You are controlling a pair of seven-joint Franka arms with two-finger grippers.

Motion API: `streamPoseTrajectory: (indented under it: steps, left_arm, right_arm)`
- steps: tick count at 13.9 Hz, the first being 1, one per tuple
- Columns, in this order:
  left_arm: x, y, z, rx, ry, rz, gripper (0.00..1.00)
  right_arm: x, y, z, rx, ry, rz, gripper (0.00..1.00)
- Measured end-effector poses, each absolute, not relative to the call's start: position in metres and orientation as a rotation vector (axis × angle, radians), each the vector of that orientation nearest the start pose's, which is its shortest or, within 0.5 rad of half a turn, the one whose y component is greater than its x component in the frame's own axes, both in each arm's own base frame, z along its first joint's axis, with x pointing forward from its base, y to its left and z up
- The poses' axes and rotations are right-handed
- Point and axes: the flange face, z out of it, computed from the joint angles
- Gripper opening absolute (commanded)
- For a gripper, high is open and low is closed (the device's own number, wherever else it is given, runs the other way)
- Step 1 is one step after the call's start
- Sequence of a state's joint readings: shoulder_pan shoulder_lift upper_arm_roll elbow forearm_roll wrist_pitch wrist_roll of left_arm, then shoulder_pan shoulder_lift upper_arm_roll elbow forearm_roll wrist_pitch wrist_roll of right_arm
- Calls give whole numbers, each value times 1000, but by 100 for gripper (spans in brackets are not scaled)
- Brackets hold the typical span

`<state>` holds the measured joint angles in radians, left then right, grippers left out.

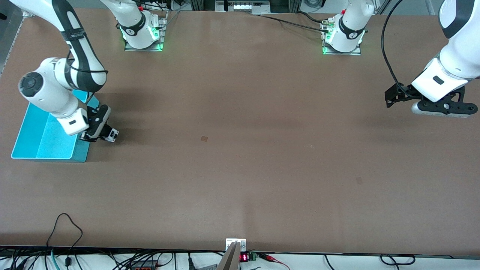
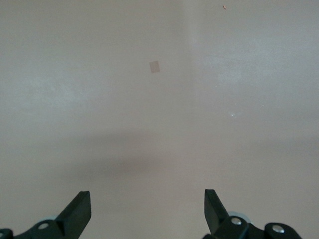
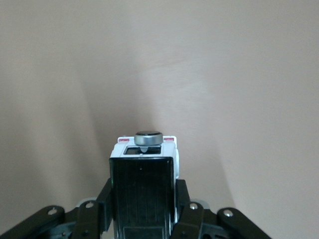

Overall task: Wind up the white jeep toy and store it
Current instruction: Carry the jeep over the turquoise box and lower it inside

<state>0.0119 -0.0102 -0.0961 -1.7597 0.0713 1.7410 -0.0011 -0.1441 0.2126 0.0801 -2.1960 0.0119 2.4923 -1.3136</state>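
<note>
My right gripper (image 1: 106,134) is shut on the white jeep toy (image 1: 111,134), low over the table just beside the teal tray (image 1: 41,146). In the right wrist view the jeep toy (image 3: 143,184) shows its black roof panel between my fingers (image 3: 183,196), with its white body and a grey round knob sticking out past them. My left gripper (image 1: 390,98) is open and empty, held up over the table at the left arm's end, where it waits. In the left wrist view its two black fingertips (image 2: 79,209) stand wide apart over bare table.
The teal tray has one compartment and lies at the right arm's end of the table; the right arm partly covers it. A small brown patch (image 1: 204,138) marks the table's middle. Cables hang along the table's front edge.
</note>
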Motion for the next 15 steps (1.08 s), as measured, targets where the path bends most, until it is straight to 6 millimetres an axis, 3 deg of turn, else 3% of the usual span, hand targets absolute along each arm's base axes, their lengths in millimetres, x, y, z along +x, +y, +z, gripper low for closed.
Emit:
streamPoseTrajectory:
  steps: [3,6,12,15]
  left_arm:
    - [558,-41,555,-3067,146,8,100]
    - [558,-41,557,-3067,146,4,100]
    - [557,-41,558,-3066,145,16,100]
    - [557,-41,558,-3066,145,19,100]
  right_arm:
    - [580,-52,335,-2777,-1572,-195,0]
    - [584,-90,356,-2966,-1207,-251,0]
    - [566,-161,353,-3136,-566,-234,0]
    - [550,-191,328,-3156,-267,-160,0]
